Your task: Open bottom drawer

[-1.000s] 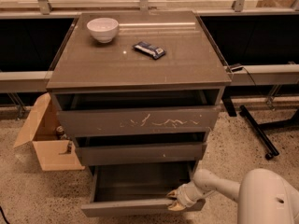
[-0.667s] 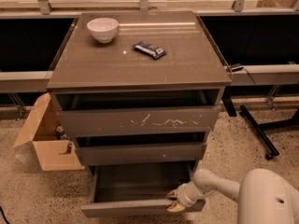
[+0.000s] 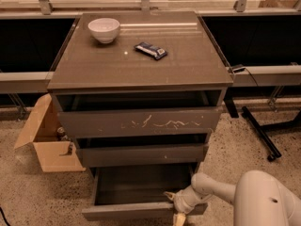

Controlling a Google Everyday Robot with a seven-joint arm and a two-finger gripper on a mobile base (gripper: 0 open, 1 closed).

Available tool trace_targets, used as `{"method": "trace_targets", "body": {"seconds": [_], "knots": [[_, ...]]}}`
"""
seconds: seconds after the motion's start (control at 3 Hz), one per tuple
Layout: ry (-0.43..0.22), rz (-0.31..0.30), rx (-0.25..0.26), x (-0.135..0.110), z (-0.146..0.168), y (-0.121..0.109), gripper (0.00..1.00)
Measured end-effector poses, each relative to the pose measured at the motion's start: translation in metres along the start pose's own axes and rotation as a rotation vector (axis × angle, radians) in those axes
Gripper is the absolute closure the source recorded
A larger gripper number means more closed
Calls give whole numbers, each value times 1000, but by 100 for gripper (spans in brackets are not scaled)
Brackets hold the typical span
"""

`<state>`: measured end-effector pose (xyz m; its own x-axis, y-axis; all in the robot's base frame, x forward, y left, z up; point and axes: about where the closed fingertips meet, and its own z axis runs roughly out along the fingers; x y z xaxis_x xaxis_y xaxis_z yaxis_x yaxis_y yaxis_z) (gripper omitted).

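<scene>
The gripper has opened wide since the earlier frames. At left, an open cardboard box (image 3: 51, 154) sits on the speckled floor (image 3: 28, 197) beside the cabinet (image 3: 141, 69), whose top carries a white bowl (image 3: 104, 29) and a wrapped snack bar (image 3: 150, 50). The bottom drawer (image 3: 127, 212) is pulled out toward the near side, its long axis running left to right. At the right end of its front, the gripper (image 3: 173, 206) is open at the panel.
</scene>
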<state>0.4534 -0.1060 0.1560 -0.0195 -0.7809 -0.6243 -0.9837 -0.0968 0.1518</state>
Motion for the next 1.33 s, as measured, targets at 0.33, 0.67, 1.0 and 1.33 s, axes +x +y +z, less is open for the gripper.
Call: {"method": "trace_targets", "body": {"seconds": [0.33,0.67,1.0,1.33], "knots": [[-17,18,-16,-3,5,11,0],[-17,18,-16,-4,4,12,0],[-16,1,-4,-14,1,25,0],[21,-44,95,-25,-36,34,0]]}}
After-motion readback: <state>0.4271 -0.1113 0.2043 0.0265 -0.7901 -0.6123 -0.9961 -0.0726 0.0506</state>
